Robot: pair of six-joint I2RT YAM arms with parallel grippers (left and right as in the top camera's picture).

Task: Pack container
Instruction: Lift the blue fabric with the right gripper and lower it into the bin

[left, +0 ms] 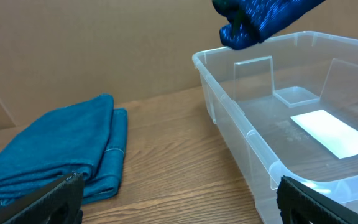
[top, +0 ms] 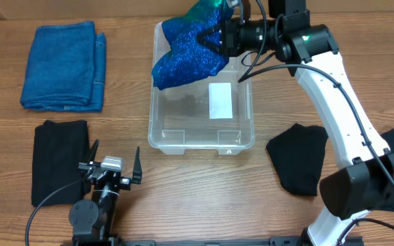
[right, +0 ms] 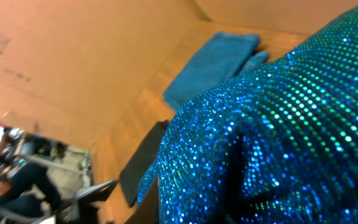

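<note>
Status: container [top: 183,116] sat mid-worktop [top: 122,102], bare but for its label. The right pincer [top: 216,35] was clenched on the sequin cloth [top: 187,55], which hung over the far rim. The left pincer [top: 113,160] was released, idle near left. Advice: bring cloth nearer, over the middle, and lower before letting go, so nothing drapes the rim.
</note>
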